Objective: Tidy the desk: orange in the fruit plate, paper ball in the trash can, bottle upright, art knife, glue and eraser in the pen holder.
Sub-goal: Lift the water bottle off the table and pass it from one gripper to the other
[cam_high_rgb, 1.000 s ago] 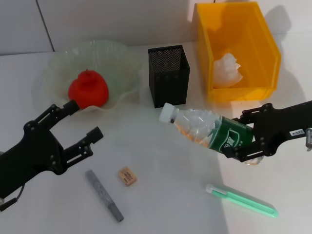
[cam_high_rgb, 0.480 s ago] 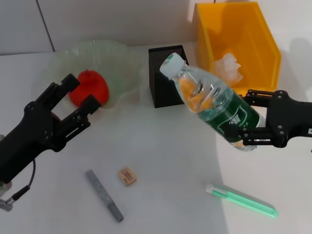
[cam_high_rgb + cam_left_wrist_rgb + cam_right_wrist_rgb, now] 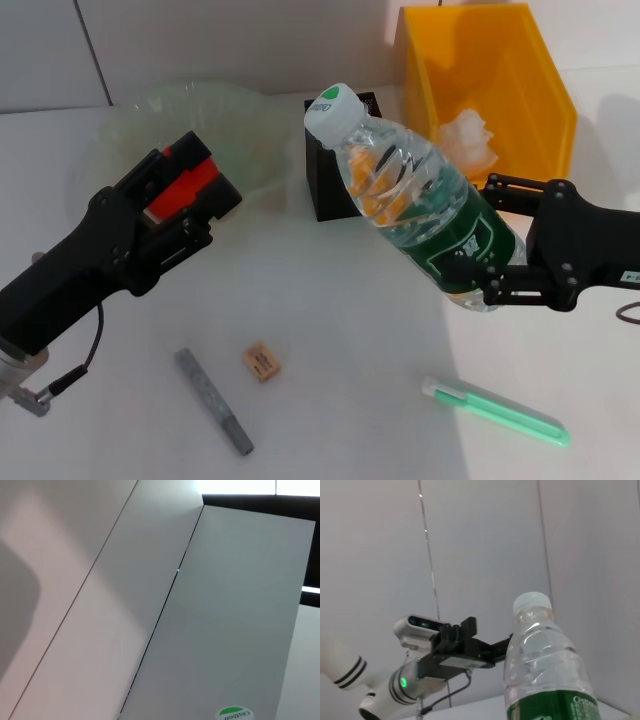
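The bottle (image 3: 425, 210) is up off the table, tilted, cap toward the pen holder (image 3: 325, 190) and base low, and the right gripper (image 3: 490, 265) is clamped around its green-labelled lower half, just in front of the trash can (image 3: 485, 95). The paper ball (image 3: 470, 140) sits inside that bin. Over on the other side, the left gripper (image 3: 190, 190) hangs above the fruit plate (image 3: 130, 130), fingers spread apart with the orange (image 3: 185, 185) showing red between them, whether it grips the fruit, I cannot tell. Down on the table (image 3: 330, 330) lie the eraser (image 3: 261, 361), a grey stick (image 3: 212, 400) beside it, and a green art knife (image 3: 495, 410) near the front edge.
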`<state>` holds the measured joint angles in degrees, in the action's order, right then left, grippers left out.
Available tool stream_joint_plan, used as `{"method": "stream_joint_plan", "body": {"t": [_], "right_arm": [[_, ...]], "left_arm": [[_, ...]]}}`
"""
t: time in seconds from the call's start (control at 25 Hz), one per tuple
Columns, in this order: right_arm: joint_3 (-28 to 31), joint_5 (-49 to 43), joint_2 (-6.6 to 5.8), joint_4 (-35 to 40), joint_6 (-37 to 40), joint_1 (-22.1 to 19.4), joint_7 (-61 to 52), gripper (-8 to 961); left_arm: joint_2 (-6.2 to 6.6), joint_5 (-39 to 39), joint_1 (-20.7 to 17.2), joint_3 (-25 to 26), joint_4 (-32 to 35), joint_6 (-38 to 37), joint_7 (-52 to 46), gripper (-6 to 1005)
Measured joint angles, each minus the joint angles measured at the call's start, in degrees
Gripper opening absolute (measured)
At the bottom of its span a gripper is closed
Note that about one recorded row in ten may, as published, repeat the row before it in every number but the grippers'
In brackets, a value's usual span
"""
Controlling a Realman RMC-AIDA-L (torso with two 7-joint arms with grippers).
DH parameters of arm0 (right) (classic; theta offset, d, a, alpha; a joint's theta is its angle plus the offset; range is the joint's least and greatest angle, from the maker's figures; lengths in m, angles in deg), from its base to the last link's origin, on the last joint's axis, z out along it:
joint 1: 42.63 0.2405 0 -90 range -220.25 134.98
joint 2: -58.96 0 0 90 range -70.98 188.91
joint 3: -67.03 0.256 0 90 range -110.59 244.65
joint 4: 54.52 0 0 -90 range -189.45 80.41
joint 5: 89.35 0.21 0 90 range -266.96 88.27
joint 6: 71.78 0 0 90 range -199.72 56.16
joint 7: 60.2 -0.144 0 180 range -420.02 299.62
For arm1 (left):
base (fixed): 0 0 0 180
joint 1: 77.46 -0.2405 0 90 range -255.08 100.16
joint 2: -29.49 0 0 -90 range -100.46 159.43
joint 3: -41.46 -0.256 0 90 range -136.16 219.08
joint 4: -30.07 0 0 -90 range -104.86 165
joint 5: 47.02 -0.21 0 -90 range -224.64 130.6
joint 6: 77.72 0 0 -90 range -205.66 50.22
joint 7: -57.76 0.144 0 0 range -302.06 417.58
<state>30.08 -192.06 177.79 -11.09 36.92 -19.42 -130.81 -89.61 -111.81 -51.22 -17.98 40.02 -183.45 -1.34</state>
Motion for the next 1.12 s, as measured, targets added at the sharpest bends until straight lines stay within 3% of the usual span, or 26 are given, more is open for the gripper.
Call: {"method": "stream_joint_plan", "body": {"t": [0.32,1.12], "right_arm": [[-0.53,0.10,0.14,-3.88,1.43,2.60,2.05,757],[-3.41,-0.08,0.40,-11.63,-1.85,7.85,5.61,755]], "left_arm": [[-0.03,0.25,1.60,0.54,-0.13,-1.05,-4.65,765],[-0.09,0.23,3.71,-1.43,-0.47,-3.00,-4.19,758]]}}
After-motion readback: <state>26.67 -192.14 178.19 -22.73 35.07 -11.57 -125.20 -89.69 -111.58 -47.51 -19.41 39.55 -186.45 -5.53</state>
